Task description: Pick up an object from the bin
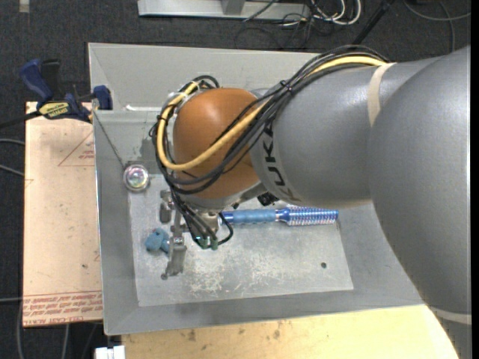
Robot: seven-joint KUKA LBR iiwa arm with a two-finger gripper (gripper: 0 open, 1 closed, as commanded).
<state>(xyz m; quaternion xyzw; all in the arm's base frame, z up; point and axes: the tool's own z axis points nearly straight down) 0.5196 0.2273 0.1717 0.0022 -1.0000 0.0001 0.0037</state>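
Camera view: count in the bin was 3 loose things, one of each.
- 1 blue brush, lying flat across the middle of the floor, bristled end toward the view's right, handle end running under the wrist.
- 1 small light-blue piece, left part of the floor, near the left wall.
- 1 shiny round thing, at the foot of the left wall, further up the view, well apart from the other two.

No heap, nothing stacked.

The gripper was down at floor level in the left part of the bin, below the orange cover and its cables. The light-blue piece sat just beside it on the view's left; contact could not be told. Claw state: could not tell, and nothing was seen held in it.

Room: the floor from the gripper rightward along the near wall was bare, only pale scuffs. The left side was tight, with the light-blue piece between gripper and left wall. The arm covered the bin's right and back.
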